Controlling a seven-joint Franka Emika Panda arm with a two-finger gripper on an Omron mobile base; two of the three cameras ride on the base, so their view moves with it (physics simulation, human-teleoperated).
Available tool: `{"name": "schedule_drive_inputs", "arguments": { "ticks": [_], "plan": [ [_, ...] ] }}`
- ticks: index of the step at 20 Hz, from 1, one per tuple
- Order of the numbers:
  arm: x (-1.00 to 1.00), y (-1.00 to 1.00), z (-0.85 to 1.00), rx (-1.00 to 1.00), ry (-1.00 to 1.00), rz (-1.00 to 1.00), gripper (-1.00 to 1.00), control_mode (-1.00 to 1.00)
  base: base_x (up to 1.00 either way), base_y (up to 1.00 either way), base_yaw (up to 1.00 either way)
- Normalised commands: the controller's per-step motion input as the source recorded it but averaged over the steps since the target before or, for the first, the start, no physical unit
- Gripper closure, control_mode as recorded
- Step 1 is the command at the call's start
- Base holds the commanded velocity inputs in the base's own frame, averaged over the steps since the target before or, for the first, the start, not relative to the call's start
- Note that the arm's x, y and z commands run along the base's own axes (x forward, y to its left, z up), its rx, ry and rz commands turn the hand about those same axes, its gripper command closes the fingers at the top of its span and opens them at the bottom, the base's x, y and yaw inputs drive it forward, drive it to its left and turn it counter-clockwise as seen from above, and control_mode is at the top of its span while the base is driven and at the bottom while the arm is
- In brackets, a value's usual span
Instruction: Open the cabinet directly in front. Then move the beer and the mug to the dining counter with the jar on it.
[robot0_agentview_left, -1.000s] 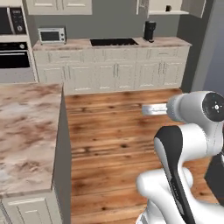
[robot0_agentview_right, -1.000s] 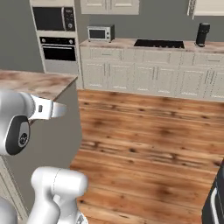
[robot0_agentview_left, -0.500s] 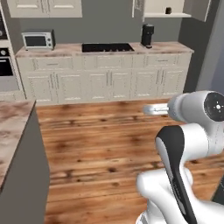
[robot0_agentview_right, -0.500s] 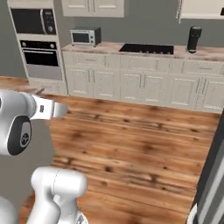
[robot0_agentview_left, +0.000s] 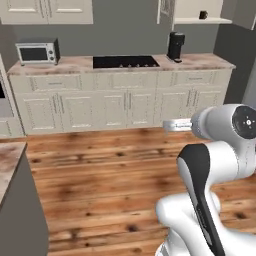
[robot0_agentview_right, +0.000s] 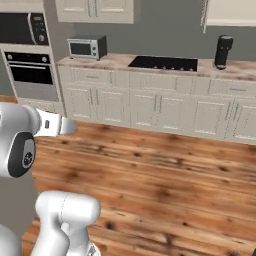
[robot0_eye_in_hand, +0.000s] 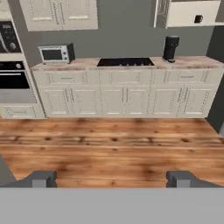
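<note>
The cabinet (robot0_agentview_left: 197, 10) (robot0_eye_in_hand: 192, 13) hangs at the upper right of the far wall, its door (robot0_agentview_left: 165, 11) swung open over a pale shelf. On that shelf stands a small dark mug (robot0_agentview_left: 203, 15) (robot0_eye_in_hand: 198, 19). My gripper (robot0_eye_in_hand: 110, 179) is open and holds nothing; it points across the wooden floor at the wall, far from the cabinet. A marbled corner of the dining counter (robot0_agentview_left: 7, 160) shows at the lower left of the left base view. The beer and the jar are out of view.
Below the cabinet runs a marbled counter (robot0_agentview_left: 65, 65) with a black cooktop (robot0_agentview_left: 125, 62), a toaster oven (robot0_agentview_left: 37, 51) and a black coffee machine (robot0_agentview_left: 175, 46), over low cream drawers. A wall oven (robot0_agentview_right: 30, 75) stands at the left. Wooden floor (robot0_agentview_left: 100, 170) lies between.
The whole picture has shifted: the base has driven forward, so the marbled slab slid off to the left and the cooktop wall came nearer. The gripper stays open.
</note>
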Motion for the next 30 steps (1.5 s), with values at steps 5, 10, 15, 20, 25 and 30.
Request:
{"name": "schedule_drive_inputs", "arguments": {
  "ticks": [5, 10, 15, 20, 25, 30],
  "plan": [
    [0.00, 0.00, 0.00, 0.00, 0.00, 0.00, -1.00, 1.00, 1.00, -0.38, 0.01],
    [0.00, 0.00, 0.00, 0.00, 0.00, 0.00, -1.00, 1.00, 1.00, -0.58, 0.03],
    [0.00, 0.00, 0.00, 0.00, 0.00, 0.00, -1.00, 1.00, 1.00, -0.87, 0.04],
    [0.00, 0.00, 0.00, 0.00, 0.00, 0.00, -1.00, 1.00, 1.00, -1.00, 0.00],
    [0.00, 0.00, 0.00, 0.00, 0.00, 0.00, -1.00, 1.00, 1.00, -1.00, 0.00],
    [0.00, 0.00, 0.00, 0.00, 0.00, 0.00, -1.00, 1.00, 1.00, -1.00, 0.00]
  ]
}}
